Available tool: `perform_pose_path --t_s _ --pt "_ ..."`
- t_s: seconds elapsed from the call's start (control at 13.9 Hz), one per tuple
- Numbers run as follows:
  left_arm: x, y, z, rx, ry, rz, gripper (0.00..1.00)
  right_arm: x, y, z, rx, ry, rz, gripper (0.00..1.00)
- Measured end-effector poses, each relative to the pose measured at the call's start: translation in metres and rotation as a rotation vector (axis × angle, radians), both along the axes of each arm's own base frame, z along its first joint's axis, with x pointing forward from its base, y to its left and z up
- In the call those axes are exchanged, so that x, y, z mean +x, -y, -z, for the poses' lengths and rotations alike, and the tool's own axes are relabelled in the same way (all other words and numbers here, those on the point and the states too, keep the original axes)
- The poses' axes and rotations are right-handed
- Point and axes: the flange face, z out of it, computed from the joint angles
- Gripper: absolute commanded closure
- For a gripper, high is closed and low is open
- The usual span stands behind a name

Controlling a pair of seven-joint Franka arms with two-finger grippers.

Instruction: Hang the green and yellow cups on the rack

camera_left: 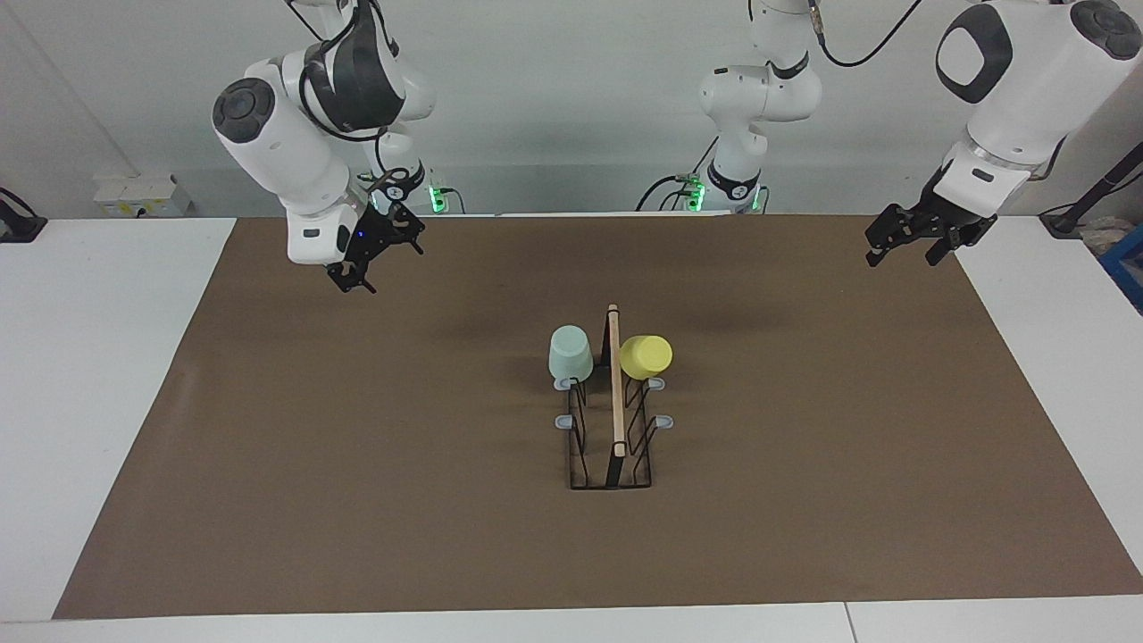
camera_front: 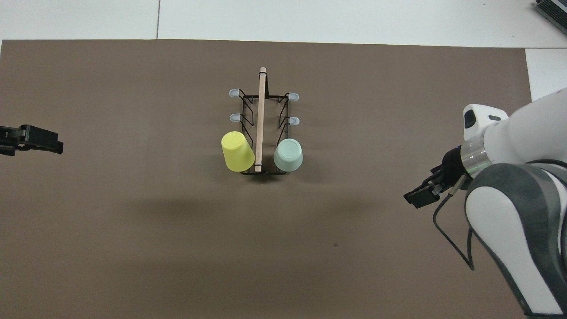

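Mint green cup (camera_left: 570,353), yellow cup (camera_left: 645,356), wire rack (camera_left: 613,451)

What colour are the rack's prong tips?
Grey, on the rack; clearest in the overhead view.

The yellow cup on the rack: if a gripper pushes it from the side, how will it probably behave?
The yellow cup looks like thin plain plastic, so it is probably light and would shift easily. It hangs tilted on a prong of the rack, so a push may swing it or slip it off. Off the rack, its round tapered wall would likely roll in a curve.
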Motion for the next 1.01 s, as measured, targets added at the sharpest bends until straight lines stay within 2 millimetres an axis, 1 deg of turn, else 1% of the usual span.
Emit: perform_pose_path --t_s 0.14,0.43,0.58,0.65,0.79,1.01 --pt "0.000 0.001 0.000 0.000 0.000 0.001 0.00 0.000 0.008 -0.006 -0.008 0.016 0.035 0.00" --pt "0.000 0.000 -0.001 0.000 0.003 0.001 0.00 0.014 0.024 -0.009 -0.001 0.102 0.080 0.00" --pt "0.000 0.000 -0.002 0.000 0.004 0.000 0.00 0.018 0.030 -0.011 -0.002 0.122 0.124 0.00" --pt "0.000 0.000 -0.002 0.000 0.004 -0.001 0.00 0.018 0.027 -0.012 -0.008 0.114 0.187 0.00" --pt "0.000 -0.001 -0.002 0.000 0.004 -0.001 0.00 0.018 0.015 -0.017 -0.030 0.097 0.322 0.00" --pt "0.000 -0.001 -0.002 0.000 0.004 -0.001 0.00 0.018 0.004 -0.025 -0.063 0.102 0.407 0.00"
